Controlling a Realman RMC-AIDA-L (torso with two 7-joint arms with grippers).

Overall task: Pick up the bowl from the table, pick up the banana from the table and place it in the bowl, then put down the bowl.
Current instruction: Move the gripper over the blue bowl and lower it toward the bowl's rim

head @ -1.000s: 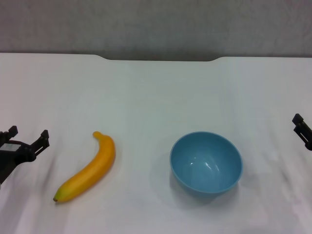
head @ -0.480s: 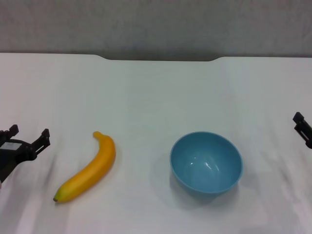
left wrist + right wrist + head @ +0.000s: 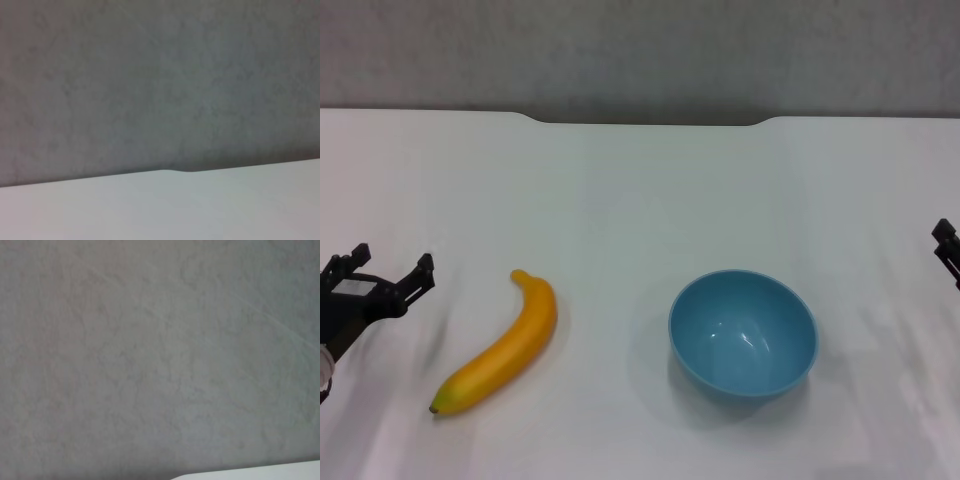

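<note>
The table (image 3: 640, 190) is the biggest thing here, a wide white top with a shallow notch in its far edge, and behind it stands a grey wall (image 3: 640, 50). Both wrist views show only this wall and a strip of the white top, so they do not help me much.

On the near half of the table, a little to the right of the middle, the bowl (image 3: 743, 335) stands upright and has nothing inside — its light-blue inner side shines a bit. To the left of it, well apart, the banana (image 3: 500, 345) lies flat on the table, with the stem pointing to the far side and the dark tip to the near left.

The left gripper (image 3: 378, 270) is at the left edge, near the banana but not touching it. Its two dark fingers stand wide apart and hold nothing. Of the right gripper (image 3: 947, 250) I see only a small dark part at the right edge, well apart from the bowl, and I cannot tell how its fingers stand.

So, in my judgement, the task is at its very start — no step is done. The bowl must be lifted, the banana picked up and put into it, and then the bowl set down.
</note>
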